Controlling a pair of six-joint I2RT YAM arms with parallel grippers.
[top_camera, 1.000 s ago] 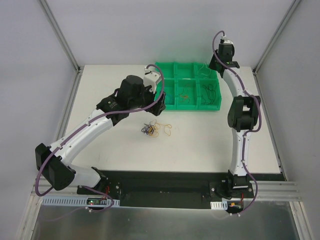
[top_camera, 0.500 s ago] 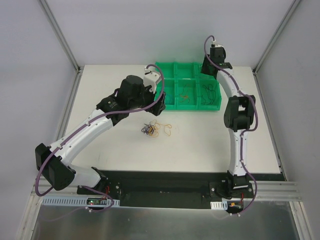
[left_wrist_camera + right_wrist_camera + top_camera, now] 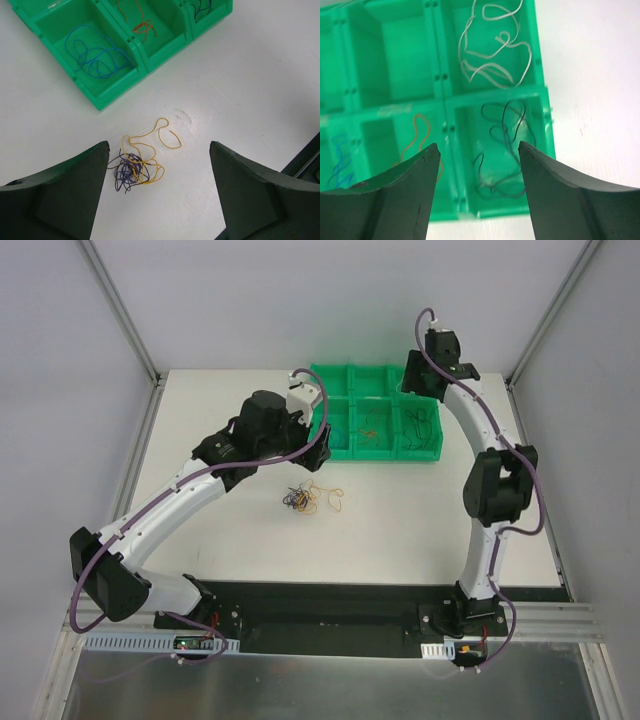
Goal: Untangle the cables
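Observation:
A small knot of purple and dark cables lies on the white table, with a yellow cable looping out of it to the right. In the top view the same bundle sits in front of the green bin. My left gripper hovers above it, open and holding nothing; the knot lies below its left finger. My right gripper is open and empty above the bin's right end, over a loose dark cable in the near-right compartment.
The green compartment bin stands at the back centre. It holds separate strands: blue, orange and pale grey. The left arm reaches diagonally across the table's left half.
My right gripper has opened from shut while its arm shifted over the bin's right end. The left arm and the bundle on the table have not moved.

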